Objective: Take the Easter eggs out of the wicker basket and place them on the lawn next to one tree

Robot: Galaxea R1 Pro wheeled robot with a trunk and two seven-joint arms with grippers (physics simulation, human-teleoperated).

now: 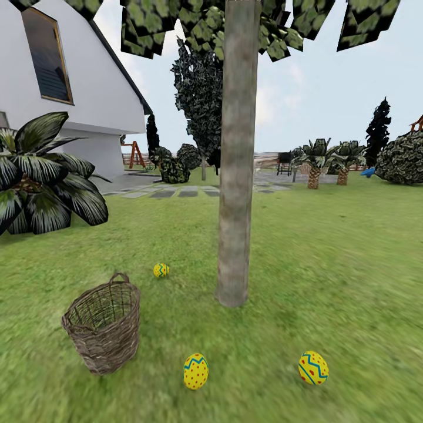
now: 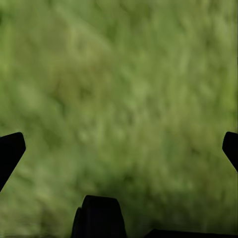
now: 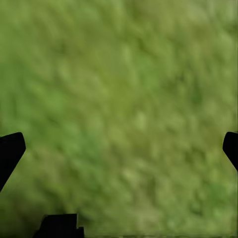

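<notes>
The lawn (image 1: pixel 352 264) spreads round the tree (image 1: pixel 238 176), its trunk upright at the middle. The wicker basket (image 1: pixel 106 335) stands near its foot, looking empty. Three Easter eggs lie on grass about the trunk: the far egg (image 1: pixel 161 270), the near egg (image 1: pixel 195 371) just beside the basket, the right-hand egg (image 1: pixel 313 368). The left gripper (image 2: pixel 119 148) and right gripper (image 3: pixel 119 148) hang spread wide over bare grass (nothing between the fingers), so which arm is nearer the eggs I cannot tell; the task is not done yet
</notes>
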